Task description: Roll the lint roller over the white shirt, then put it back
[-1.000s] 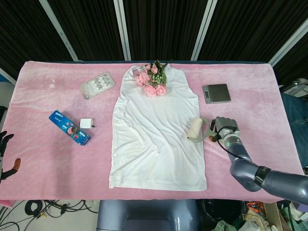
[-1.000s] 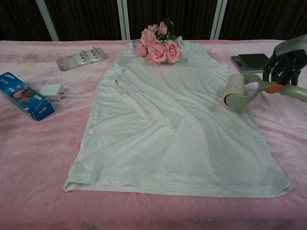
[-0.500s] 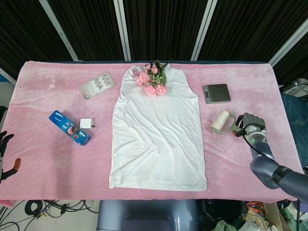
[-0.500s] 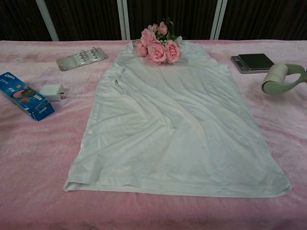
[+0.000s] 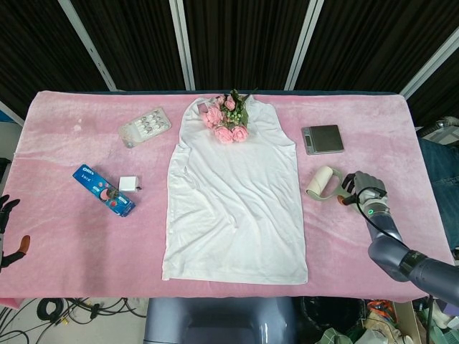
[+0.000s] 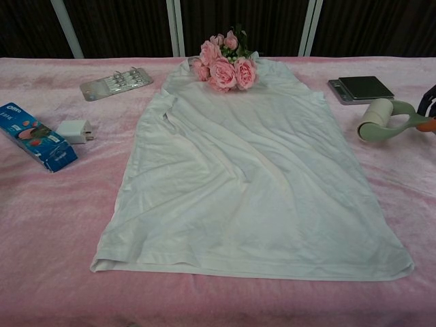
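The roller [image 5: 324,184] sits out on the pink worktop [image 5: 72,143], right of the shirt [image 5: 233,193] and clear of its hem edge, just below the scale [image 5: 322,138]. The right robot hand [image 5: 362,190] has its fingers wrapped round the handle end, so the roller is held, not released. From that hand the drum lies toward the shirt, inboard, with the handle running roughly across the worktop from drum to hand. In the chest view the roller [image 6: 381,121] appears to rest on the cloth, with only dark fingers showing at the frame edge.

The left robot hand [image 5: 7,233] hangs far off at the opposite edge of the worktop, holding nothing, fingers loosely apart; it plays no part here. The right is by far the nearer.

My read: the rolling is finished and this is the put-back, with only the let-go remaining.

The count: one roller, one shirt, one scale, one bunch of pink flowers [image 5: 228,118] lying on the shirt's collar, one blister tray [image 5: 145,127], one blue packet [image 5: 104,190], one white charger [image 5: 128,184] just beside the packet.
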Controlling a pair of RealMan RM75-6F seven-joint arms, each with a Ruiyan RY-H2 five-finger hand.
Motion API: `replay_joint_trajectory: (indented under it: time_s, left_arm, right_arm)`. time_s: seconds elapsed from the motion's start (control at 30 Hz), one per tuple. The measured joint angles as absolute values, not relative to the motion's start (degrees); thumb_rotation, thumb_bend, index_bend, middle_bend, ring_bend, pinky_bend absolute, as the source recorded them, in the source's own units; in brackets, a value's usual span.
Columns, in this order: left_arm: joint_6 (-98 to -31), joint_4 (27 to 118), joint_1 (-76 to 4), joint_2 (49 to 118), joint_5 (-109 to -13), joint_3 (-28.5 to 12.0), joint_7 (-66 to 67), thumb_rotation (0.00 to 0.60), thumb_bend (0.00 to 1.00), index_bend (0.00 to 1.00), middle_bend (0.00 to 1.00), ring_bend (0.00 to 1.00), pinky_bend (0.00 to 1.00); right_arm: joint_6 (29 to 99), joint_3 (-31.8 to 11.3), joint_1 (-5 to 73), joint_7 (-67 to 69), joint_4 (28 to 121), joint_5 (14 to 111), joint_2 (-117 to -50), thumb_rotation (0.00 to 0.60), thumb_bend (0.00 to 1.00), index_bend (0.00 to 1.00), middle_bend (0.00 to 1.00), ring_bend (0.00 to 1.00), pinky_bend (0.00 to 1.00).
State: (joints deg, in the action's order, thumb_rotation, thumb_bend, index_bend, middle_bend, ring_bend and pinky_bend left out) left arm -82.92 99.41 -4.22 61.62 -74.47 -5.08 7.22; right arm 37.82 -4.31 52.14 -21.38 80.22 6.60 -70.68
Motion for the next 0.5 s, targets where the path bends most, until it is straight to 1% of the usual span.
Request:
replay_joint_trajectory:
  time_s: [0.03,0.07,0.1,0.13,0.2,0.27,0.37,0.5]
  left_arm:
    - [-82.9,99.4,-4.2,61.6,-74.5,-5.1,7.2,0.6,0.39,0.14,0.06,0.04,0.24]
    - [-82.9,99.4,-4.2,61.6,-74.5,-5.1,7.2,0.6,0.39,0.14,0.06,0.04,0.24]
    - [-82.9,99.4,-4.2,61.6,-74.5,-5.1,7.2,0.6,0.39,0.14,0.06,0.04,0.24]
    - [-82.9,99.4,-4.2,61.6,-74.5,-5.1,7.2,0.6,0.39,0.14,0.06,0.04,0.24]
    - [-82.9,99.4,-4.2,61.6,-74.4,-5.1,7.2,0.6,0.39,0.14,0.06,0.04,0.24]
    - [-82.9,99.4,-4.2,61.6,-74.4,-5.1,7.2,0.6,0.39,0.14,0.06,0.04,0.24]
    - [-82.9,99.4,-4.2,61.6,-74.4,-5.1,7.2,0.6,0.39,0.14,0.06,0.04,0.24]
    - [-83.1,99.4,-4.2,61.6,-74.5,-5.1,7.2,0.6,0.39,0.14,0.06,0.04,0.24]
  right_arm:
    - [37.7,-4.2,52.1,-21.3,80.1,6.7,-70.8,0.6,0.28,0.39,0.31,0.31,0.28]
    - [37.6,-4.1,52.1,-21.3,80.0,6.8,-70.9,0.6,0.26,0.33,0.27,0.27,0.27]
    - [37.5,-3.9,52.1,-21.4,80.0,6.9,-71.0,0.6,0.24,0.23,0.21,0.21,0.26]
    - [37.3,-3.7,52.1,-21.5,80.0,6.9,-71.0,0.6,0.22,0.15,0.17,0.17,0.26]
    - [36.8,-3.1,52.2,-21.8,80.0,6.7,-71.0,0.6,0.2,0.05,0.12,0.12,0.25]
    - [36.3,-2.6,52.3,-22.0,80.0,6.3,-71.0,0.6,0.19,0.0,0.08,0.08,0.24]
    - [35.8,-2.2,52.6,-22.2,79.6,5.2,-71.3,0.6,0.17,0.0,0.03,0.05,0.22]
    - [35.2,-2.0,52.8,-21.7,79.2,4.8,-71.6,0.6,0.15,0.0,0.0,0.03,0.2]
